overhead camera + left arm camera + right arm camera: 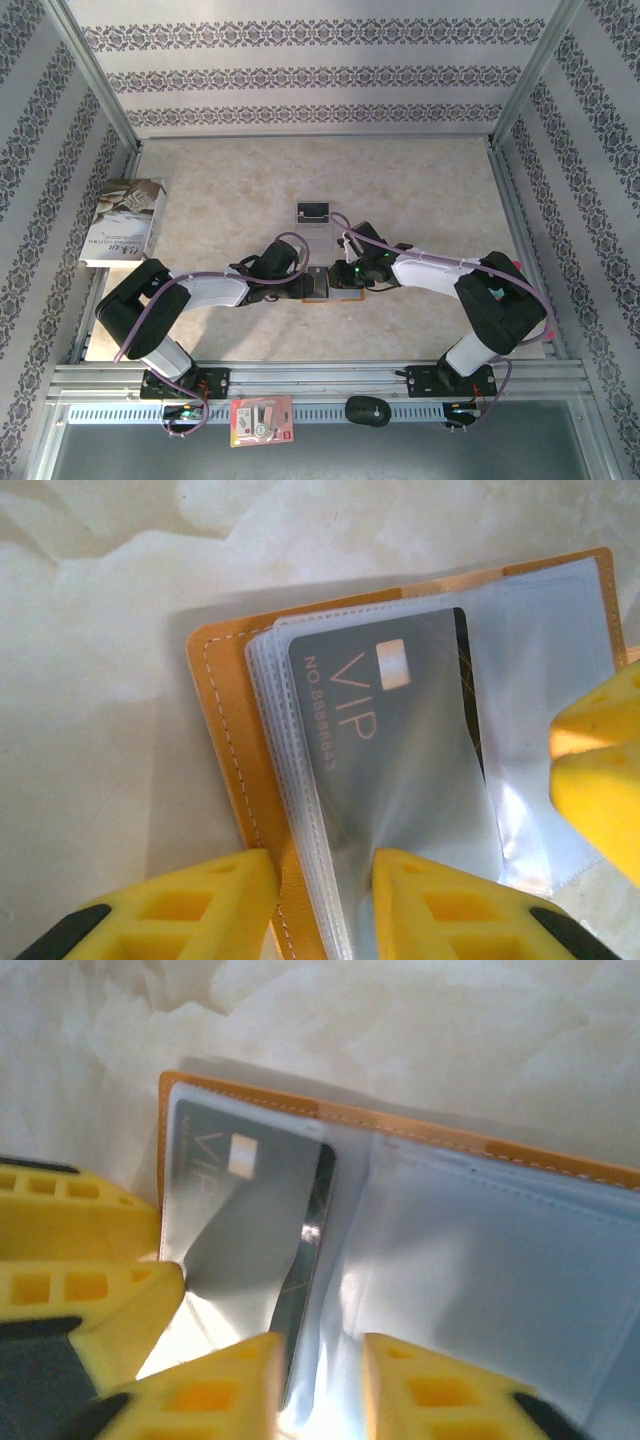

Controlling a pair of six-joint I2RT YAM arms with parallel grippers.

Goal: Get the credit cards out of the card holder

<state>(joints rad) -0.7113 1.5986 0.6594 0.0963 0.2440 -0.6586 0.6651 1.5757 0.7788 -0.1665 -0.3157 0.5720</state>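
The card holder [330, 288] lies spread open on the surface [420, 190] between the two tools, so its clear sleeves [300, 810] face up. The left tool [325, 870] sits narrow astride the sleeves' edge beside the orange cover. I judge it is pinning the holder so it won't slide (whether it truly clamps, I cannot tell). A grey VIP card [385, 750] sits inside the top sleeve. The right tool [325, 1360] stands narrowly parted at that card's free end, with the gap empty above the clear sleeve beside the card — placed, I judge, to draw it out. A black card [313, 211] lies apart, farther back. Both arms fold elbows outward — forearms converging low, wrists meeting head-on at mid-surface.
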